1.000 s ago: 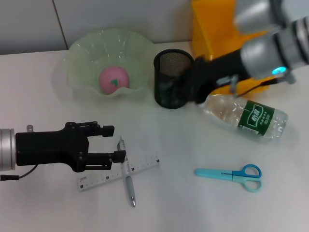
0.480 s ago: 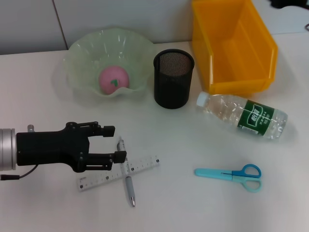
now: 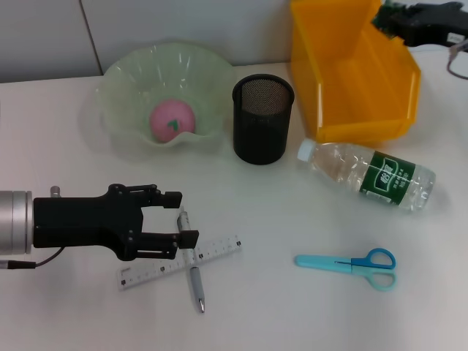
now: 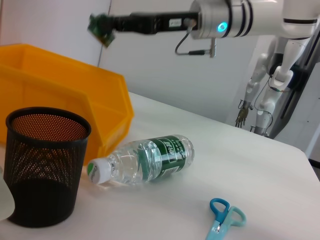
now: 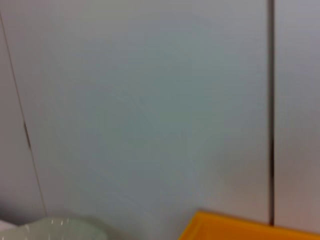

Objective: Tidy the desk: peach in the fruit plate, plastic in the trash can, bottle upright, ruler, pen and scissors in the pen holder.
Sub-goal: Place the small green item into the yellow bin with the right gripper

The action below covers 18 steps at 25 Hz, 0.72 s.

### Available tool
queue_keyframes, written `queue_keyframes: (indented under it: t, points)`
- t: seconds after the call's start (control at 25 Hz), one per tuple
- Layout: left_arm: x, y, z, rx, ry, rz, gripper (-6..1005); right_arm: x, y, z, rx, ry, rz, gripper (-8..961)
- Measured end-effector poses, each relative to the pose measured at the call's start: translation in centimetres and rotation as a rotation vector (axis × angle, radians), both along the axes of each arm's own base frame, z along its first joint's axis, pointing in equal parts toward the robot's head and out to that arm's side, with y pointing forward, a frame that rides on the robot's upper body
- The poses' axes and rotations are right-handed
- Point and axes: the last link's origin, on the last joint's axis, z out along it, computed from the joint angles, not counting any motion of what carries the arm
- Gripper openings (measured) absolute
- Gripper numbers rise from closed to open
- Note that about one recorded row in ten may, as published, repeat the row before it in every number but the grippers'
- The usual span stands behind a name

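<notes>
left claw (image 3: 183, 217): my fingers spread wide, low over the pen (image 3: 191, 262) and ruler (image 3: 212, 252)
right claw (image 3: 385, 20): above the yellow bin (image 3: 351, 88), pinching green plastic (image 4: 100, 30)
peach (image 3: 172, 120): in fruit plate (image 3: 131, 80)
bottle (image 3: 369, 175): on its side on counter (image 3: 292, 307)
scissors (image 3: 351, 264): flat, near bottle
pen holder (image 3: 262, 121): upright

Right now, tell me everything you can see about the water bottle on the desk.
The water bottle is clear ribbed plastic with a white screw cap and a green label carrying white print. It looks empty or nearly so. It lies on its side on the white desk, not yet upright, cap pointing toward the black mesh pen holder, just in front of the yellow bin. It appears not to touch either. The blue scissors lie nearer the robot. No gripper holds it.
</notes>
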Motion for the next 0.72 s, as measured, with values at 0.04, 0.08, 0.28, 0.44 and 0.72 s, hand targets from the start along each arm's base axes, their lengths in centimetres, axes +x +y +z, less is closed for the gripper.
queue_keyframes:
  t: [0.04,0.08,0.28,0.44,0.72]
  points:
    - [0.0,0.0,0.0,0.0,0.001,0.0,799,0.2,0.5,-0.6,-0.027,-0.003,-0.018,181]
    - [0.0,0.0,0.0,0.0,0.001,0.0,799,0.2,0.5,-0.6,-0.027,-0.003,-0.018,182]
    - [0.0,0.0,0.0,-0.001,0.002,-0.001,800,-0.1,1.3,-1.2,-0.041,-0.001,-0.03,314]
    - [-0.2,-0.1,0.1,-0.001,0.003,0.004,800,-0.5,1.6,-1.4,-0.047,-0.01,-0.026,460]
    - [-0.4,-0.2,0.1,-0.001,0.006,0.01,799,-0.6,1.7,-1.5,-0.051,-0.015,-0.032,650]
